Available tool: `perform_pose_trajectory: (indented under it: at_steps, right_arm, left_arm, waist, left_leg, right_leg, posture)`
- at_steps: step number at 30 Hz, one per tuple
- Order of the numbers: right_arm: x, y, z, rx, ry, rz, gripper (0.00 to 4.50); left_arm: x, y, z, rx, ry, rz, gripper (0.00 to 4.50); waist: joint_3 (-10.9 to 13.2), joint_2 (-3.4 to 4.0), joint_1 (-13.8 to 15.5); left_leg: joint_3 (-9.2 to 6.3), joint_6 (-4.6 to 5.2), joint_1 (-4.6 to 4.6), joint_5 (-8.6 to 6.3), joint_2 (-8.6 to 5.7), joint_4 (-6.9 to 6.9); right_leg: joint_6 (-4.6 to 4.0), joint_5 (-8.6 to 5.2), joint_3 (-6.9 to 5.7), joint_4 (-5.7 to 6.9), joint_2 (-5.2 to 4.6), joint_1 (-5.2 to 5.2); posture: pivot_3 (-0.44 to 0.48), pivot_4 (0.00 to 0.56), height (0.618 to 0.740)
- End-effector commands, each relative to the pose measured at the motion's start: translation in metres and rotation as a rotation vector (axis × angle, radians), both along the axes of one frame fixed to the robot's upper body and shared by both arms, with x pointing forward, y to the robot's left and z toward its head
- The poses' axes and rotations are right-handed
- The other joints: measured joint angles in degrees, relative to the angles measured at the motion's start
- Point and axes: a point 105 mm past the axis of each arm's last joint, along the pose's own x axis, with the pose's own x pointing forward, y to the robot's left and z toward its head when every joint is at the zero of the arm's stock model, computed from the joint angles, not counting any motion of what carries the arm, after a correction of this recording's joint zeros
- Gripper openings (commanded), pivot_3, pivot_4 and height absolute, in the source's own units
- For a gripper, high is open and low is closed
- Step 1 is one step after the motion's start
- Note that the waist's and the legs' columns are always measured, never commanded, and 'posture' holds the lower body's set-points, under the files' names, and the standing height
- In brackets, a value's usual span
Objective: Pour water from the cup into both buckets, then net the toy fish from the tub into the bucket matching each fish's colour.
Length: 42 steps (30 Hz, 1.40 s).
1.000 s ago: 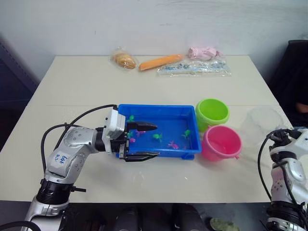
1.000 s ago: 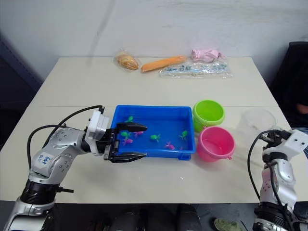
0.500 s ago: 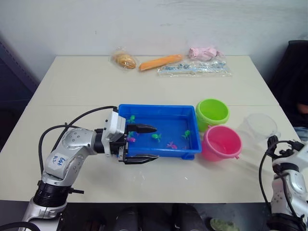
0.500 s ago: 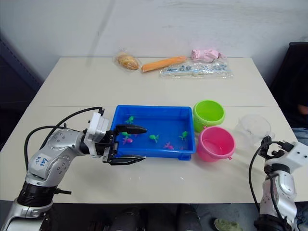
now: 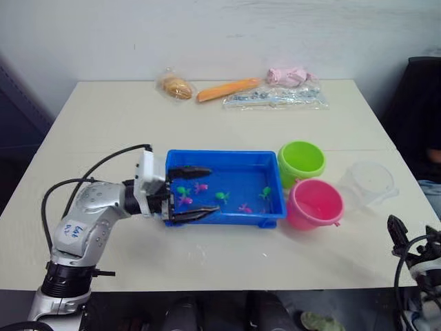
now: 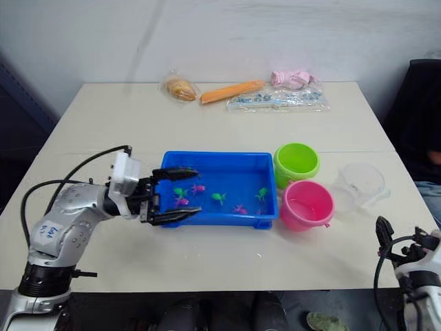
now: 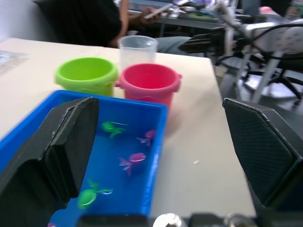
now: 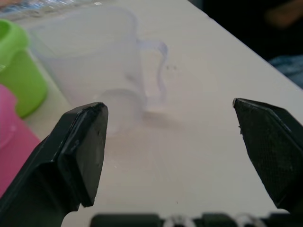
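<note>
A shallow rectangular bright blue plastic tub (image 5: 224,160) is seen near the middle of the pale beige bench (image 5: 207,121), with several tiny green and pink plastic toy fish (image 5: 222,197) scattered across its floor. At the tub's 3 o'clock end two small round plastic pails are set: the lime green bucket (image 5: 301,161) at about 2 o'clock and the pink bucket (image 5: 315,205) at about 4 o'clock, the two touching or nearly so. Whether water lies in either bucket cannot be told. The clear, colourless plastic cup with a side handle (image 5: 372,181) is stood upright on the bench at 3 o'clock of the buckets, just beside them and free of both grippers. The left gripper (image 5: 189,194) is held at the tub's 9 o'clock end with its jaws spread wide, one black finger over the tub's inside and the other at the near rim, nothing between them. The right gripper (image 8: 184,156) is positioned near the bench's 4 o'clock edge, apart from the cup, its jaws likewise wide and empty. Along the bench's 12 o'clock edge lie a bagged brown bread roll (image 5: 177,86), an orange carrot-shaped object (image 5: 229,89), a pink soft toy (image 5: 290,74) and a clear plastic packet (image 5: 275,98).
</note>
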Motion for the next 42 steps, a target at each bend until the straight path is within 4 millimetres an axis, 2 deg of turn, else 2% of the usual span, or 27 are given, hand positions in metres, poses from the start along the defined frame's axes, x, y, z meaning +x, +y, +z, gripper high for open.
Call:
perform_pose_trajectory:
  at_steps: [1,4,6,10,13,14,16,20,23,26,29,30,32,34,36,38,42]
  right_arm:
    - [-0.006,0.054,0.054,-0.315,-0.112,0.492,4.47]
    - [0.006,0.069,0.069,-0.376,-0.131,0.644,4.47]
    - [0.011,0.088,0.077,-0.362,-0.180,0.752,4.47]
    - [0.004,0.137,0.070,-0.373,-0.220,1.000,4.47]
    - [0.002,0.158,0.066,-0.367,-0.273,1.081,4.47]
    - [0.003,0.164,0.061,-0.377,-0.280,1.097,4.47]
    - [0.005,0.171,0.053,-0.395,-0.279,1.108,4.47]
    - [0.007,0.178,0.046,-0.402,-0.265,1.140,4.47]
    - [0.007,0.180,0.046,-0.391,-0.269,1.156,4.47]
    - [0.007,0.182,0.049,-0.385,-0.289,1.151,4.47]
    - [0.006,0.182,0.050,-0.382,-0.301,1.145,4.47]
    - [0.006,0.182,0.051,-0.388,-0.307,1.140,4.47]
    - [0.004,0.182,0.051,-0.391,-0.314,1.146,4.47]
    - [0.002,0.185,0.050,-0.381,-0.315,1.170,4.47]
    - [-0.001,0.188,0.051,-0.363,-0.311,1.200,4.47]
    - [-0.003,0.190,0.054,-0.357,-0.310,1.219,4.47]
    - [-0.005,0.191,0.061,-0.368,-0.317,1.223,4.47]
  left_arm:
    - [0.007,0.055,-0.007,0.085,0.053,0.163,4.50]
    - [0.005,0.090,-0.005,0.104,0.089,0.268,4.50]
    - [-0.001,0.111,-0.008,0.124,0.089,0.338,4.50]
    - [-0.027,0.154,-0.024,0.135,0.128,0.532,4.50]
    - [-0.049,0.188,-0.042,0.124,0.165,0.701,4.50]
    - [-0.058,0.206,-0.049,0.111,0.172,0.799,4.50]
    - [-0.077,0.235,-0.060,0.094,0.179,0.972,4.50]
    - [-0.110,0.274,-0.074,0.047,0.204,1.211,4.50]
    - [-0.129,0.290,-0.081,0.019,0.216,1.326,4.50]
    - [-0.133,0.298,-0.082,-0.014,0.215,1.392,4.50]
    - [-0.125,0.296,-0.085,-0.027,0.243,1.411,4.50]
    - [-0.117,0.292,-0.085,-0.023,0.259,1.405,4.50]
    - [-0.088,0.282,-0.084,-0.027,0.327,1.393,4.50]
    - [-0.057,0.259,-0.073,-0.077,0.396,1.300,4.50]
    - [-0.032,0.248,-0.065,-0.011,0.409,1.279,4.50]
    - [-0.011,0.245,-0.060,0.068,0.423,1.328,4.50]
    - [0.028,0.239,-0.062,0.065,0.528,1.408,4.50]
  waist:
    - [0.04,0.10,-0.88]
    - [0.22,-0.32,-0.92]
    - [0.23,-0.40,-0.78]
    - [0.23,-0.38,-0.38]
    - [0.23,-0.40,-0.52]
    - [0.22,-0.41,-0.50]
    - [0.19,-0.48,-0.67]
    - [0.18,-0.65,-0.49]
    - [0.12,-0.75,-0.53]
    - [0.12,-0.75,-0.33]
    - [0.11,-0.76,0.04]
    - [0.11,-0.76,0.13]
    - [0.10,-0.77,0.75]
    - [0.09,-0.80,1.58]
    - [0.02,-0.91,1.94]
    - [0.01,-0.90,1.83]
    - [0.04,-0.84,1.54]
  left_leg:
    - [0.03,0.05,0.05,-0.05,0.02,-0.04]
    - [-0.09,0.10,0.09,-0.09,0.15,-0.14]
    - [-0.19,0.05,0.02,-0.06,0.18,-0.11]
    - [-0.18,-0.16,-0.05,-0.09,0.13,-0.12]
    - [-0.20,-0.13,-0.13,-0.23,0.13,-0.11]
    - [-0.18,-0.09,-0.15,-0.27,0.12,-0.10]
    - [-0.13,-0.03,-0.14,-0.33,0.09,-0.07]
    - [-0.12,-0.01,-0.13,-0.44,0.09,-0.01]
    - [-0.18,-0.04,-0.07,-0.50,0.14,-0.02]
    - [-0.29,-0.07,-0.07,-0.53,0.14,-0.03]
    - [-0.33,-0.16,-0.07,-0.56,0.14,-0.03]
    - [-0.33,-0.16,-0.08,-0.56,0.13,-0.03]
    - [-0.32,-0.15,-0.07,-0.55,0.11,-0.03]
    - [-0.42,-0.16,-0.08,-0.51,0.06,-0.02]
    - [-0.42,-0.23,-0.09,-0.46,0.04,-0.01]
    - [-0.40,-0.18,-0.07,-0.41,0.04,-0.01]
    - [-0.16,-0.18,-0.02,-0.41,0.04,-0.02]
  right_leg:
    - [0.00,0.00,0.02,-0.01,0.03,0.00]
    - [-0.07,-0.04,-0.14,-0.03,0.21,0.00]
    - [-0.11,-0.06,-0.24,-0.01,0.15,-0.02]
    - [-0.20,-0.11,-0.31,-0.04,-0.06,-0.05]
    - [-0.20,-0.11,-0.40,-0.03,-0.09,-0.04]
    - [-0.20,-0.11,-0.42,-0.09,-0.11,-0.02]
    - [-0.19,-0.11,-0.46,-0.22,-0.15,0.01]
    - [-0.16,-0.09,-0.51,-0.45,-0.22,0.05]
    - [-0.17,-0.09,-0.52,-0.43,-0.63,0.08]
    - [-0.21,-0.12,-0.54,-0.42,-0.73,0.07]
    - [-0.23,-0.13,-0.48,-0.41,-0.77,0.08]
    - [-0.24,-0.13,-0.48,-0.41,-0.77,0.07]
    - [-0.23,-0.13,-0.48,-0.40,-0.78,0.08]
    - [-0.23,-0.13,-0.52,-0.35,-0.82,0.13]
    - [-0.23,-0.12,-0.55,-0.26,-0.81,0.11]
    - [-0.23,-0.12,-0.58,-0.21,-0.76,0.11]
    - [-0.17,-0.09,-0.61,0.08,-0.24,0.07]
  posture:
    - [0.000,0.150,0.740]
    - [0.000,0.150,0.740]
    - [0.000,0.150,0.740]
    - [0.000,0.150,0.740]
    - [0.000,0.150,0.740]
    - [0.000,0.150,0.740]
    - [0.000,0.150,0.740]
    - [0.000,0.150,0.740]
    - [0.000,0.150,0.740]
    - [0.000,0.150,0.740]
    - [0.000,0.150,0.740]
    - [0.000,0.150,0.740]
    - [0.000,0.150,0.740]
    - [0.000,0.150,0.740]
    - [0.000,0.150,0.740]
    - [0.000,0.150,0.740]
    - [0.000,0.150,0.740]
